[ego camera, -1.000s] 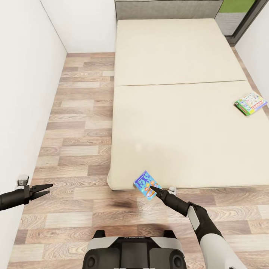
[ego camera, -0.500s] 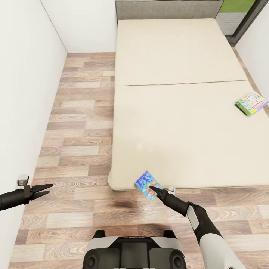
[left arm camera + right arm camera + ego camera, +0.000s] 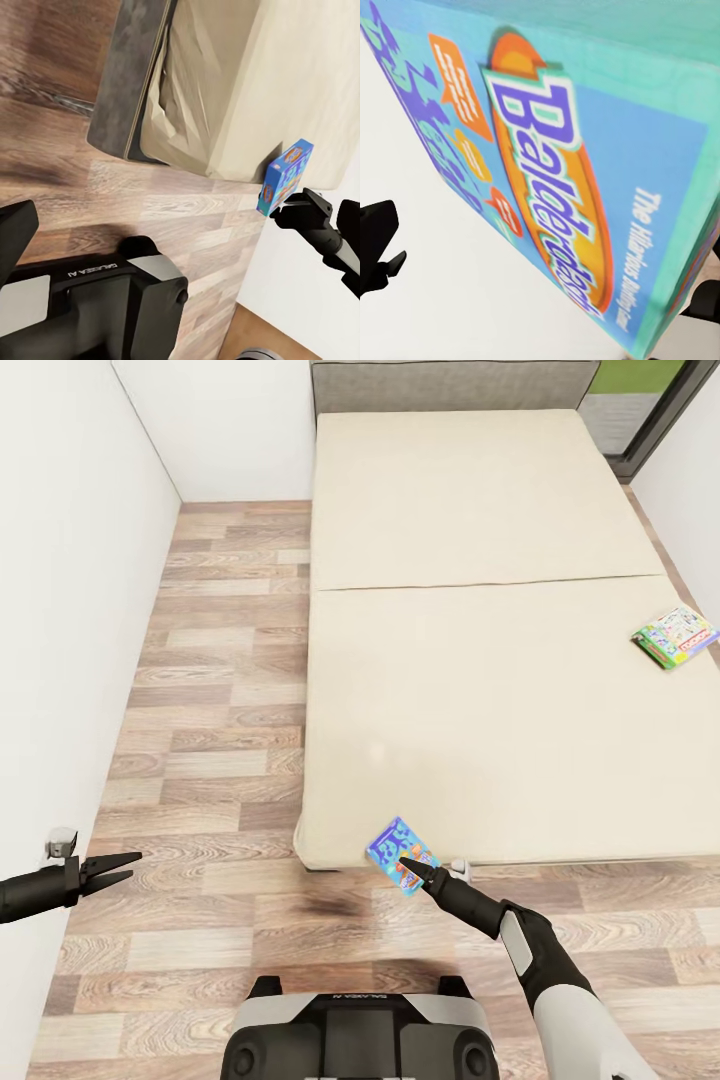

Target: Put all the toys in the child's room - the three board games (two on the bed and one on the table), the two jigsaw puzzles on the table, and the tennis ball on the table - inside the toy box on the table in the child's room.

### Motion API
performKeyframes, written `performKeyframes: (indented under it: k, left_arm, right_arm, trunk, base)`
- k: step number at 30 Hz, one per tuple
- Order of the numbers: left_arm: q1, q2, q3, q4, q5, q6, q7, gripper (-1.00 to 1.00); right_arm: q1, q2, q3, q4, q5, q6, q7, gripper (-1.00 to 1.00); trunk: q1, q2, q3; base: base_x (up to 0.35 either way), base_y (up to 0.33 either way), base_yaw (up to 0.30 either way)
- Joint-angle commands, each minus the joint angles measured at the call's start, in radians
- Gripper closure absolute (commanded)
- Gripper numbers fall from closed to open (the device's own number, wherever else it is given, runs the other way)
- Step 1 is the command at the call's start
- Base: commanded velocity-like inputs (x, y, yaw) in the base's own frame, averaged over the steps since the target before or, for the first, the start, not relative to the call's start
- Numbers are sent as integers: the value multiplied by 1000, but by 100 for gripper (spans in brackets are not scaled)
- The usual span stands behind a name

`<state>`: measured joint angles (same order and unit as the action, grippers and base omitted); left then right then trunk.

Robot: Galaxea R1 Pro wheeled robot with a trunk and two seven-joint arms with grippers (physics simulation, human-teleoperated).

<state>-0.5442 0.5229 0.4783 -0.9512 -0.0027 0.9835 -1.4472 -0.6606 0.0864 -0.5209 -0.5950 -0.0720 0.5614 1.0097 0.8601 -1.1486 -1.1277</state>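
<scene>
- Where the right arm reaches forward in the head view, the right tool (image 3: 418, 870) is open at the near corner of the blue board game (image 3: 400, 855), a flat box lettered "Balderdash" in the right wrist view (image 3: 562, 187).
- Blue board game: resting at the near edge of the bed (image 3: 500, 660), partly over the mattress edge and partly over the wooden floor (image 3: 200, 760); in the left wrist view it juts out over the beige mattress edge, with the open right tool (image 3: 289, 210) beside its outer end.
- Green-edged board game (image 3: 675, 636): flat box with a white busy cover, lying on the mattress at the bed's right side, well apart from the blue one.
- Bed: beige mattress with a seam across its middle and a dark grey headboard at the far end; a dark grey frame corner shows in the left wrist view.
- Left tool (image 3: 120, 865): held out over the floor at the robot's left, near the white wall (image 3: 70, 610); its dark pointed fingers are slightly parted and hold nothing.
- Robot base (image 3: 360, 1030): grey and black, at the near edge of the head view, standing on the floor just short of the bed.
</scene>
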Motion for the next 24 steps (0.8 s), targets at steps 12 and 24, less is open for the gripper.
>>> performKeyframes:
  k: [12,24]
  left_arm:
    - [0,0,0,0,-1,11,-4,-100]
    - [0,1,1,-3,0,12,-5,-100]
  right_arm:
    - [-1,1,-5,0,0,6,3,-100]
    - [-1,1,-5,0,0,6,4,100]
  trunk:
    - [0,0,0]
    - [0,0,0]
  base:
    - [0,0,0]
    - [0,0,0]
